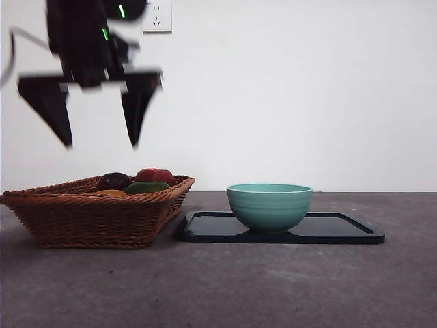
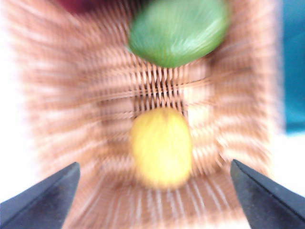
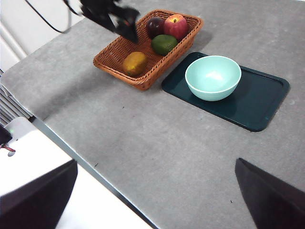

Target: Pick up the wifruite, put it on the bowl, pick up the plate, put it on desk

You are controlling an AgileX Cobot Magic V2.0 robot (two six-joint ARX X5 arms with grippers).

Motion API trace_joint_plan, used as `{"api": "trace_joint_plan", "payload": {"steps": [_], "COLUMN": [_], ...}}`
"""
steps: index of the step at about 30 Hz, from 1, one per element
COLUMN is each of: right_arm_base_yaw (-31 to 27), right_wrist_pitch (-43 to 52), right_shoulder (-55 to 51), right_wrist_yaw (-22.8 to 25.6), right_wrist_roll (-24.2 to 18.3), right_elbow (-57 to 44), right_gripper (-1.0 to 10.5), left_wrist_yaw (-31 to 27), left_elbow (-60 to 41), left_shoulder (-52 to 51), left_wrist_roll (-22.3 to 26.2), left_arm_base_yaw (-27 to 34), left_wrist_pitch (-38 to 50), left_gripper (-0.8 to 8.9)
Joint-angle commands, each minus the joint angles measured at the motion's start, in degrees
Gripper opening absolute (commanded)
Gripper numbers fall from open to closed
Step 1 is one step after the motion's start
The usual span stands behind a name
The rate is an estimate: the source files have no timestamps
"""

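Observation:
The wifruite (image 3: pixel 135 63), an orange-brown oval, lies in the wicker basket (image 3: pixel 114 51) at its near end. In the blurred left wrist view the wifruite (image 2: pixel 162 148) shows yellowish, straight below my left gripper (image 2: pixel 155 163), whose jaws stand wide open and empty. From the front, the left gripper (image 1: pixel 101 145) hangs well above the basket (image 1: pixel 89 219). The mint-teal bowl (image 1: pixel 270 205) stands empty on the dark plate (image 1: pixel 341 229), a flat tray on the desk (image 1: pixel 273 287). My right gripper (image 3: pixel 155 162) is open, high over the desk's near edge.
The basket also holds a green fruit (image 3: pixel 164 44), a dark purple fruit (image 3: pixel 155 25) and a red apple (image 3: pixel 176 25). The basket's right edge comes close to the plate (image 3: pixel 259 102). A white wall with a socket (image 1: pixel 157 17) stands behind.

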Motion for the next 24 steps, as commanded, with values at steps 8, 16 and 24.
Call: {"api": "trace_joint_plan", "payload": {"steps": [8,16,24], "right_arm_base_yaw": [0.3,0.3,0.3], "right_wrist_pitch": [0.5,0.5,0.5], "right_shoulder": [0.1,0.1,0.1], "right_wrist_yaw": [-0.1,-0.1,-0.2], "right_wrist_roll": [0.6,0.5,0.7], "right_elbow": [0.7,0.7,0.7], "right_gripper": [6.3,6.3,6.3], "left_wrist_yaw": [5.2,10.6,11.0], "left_elbow": [1.2,1.2,-0.6], "left_shoulder": [-18.4,-34.2,-49.4], "left_wrist_roll": [3.7,7.0,10.3], "left_arm_base_yaw": [-3.5,-8.2,-11.0], "left_wrist_pitch": [-6.6,-13.5,-17.2], "left_gripper": [6.57,6.56,6.56]}}
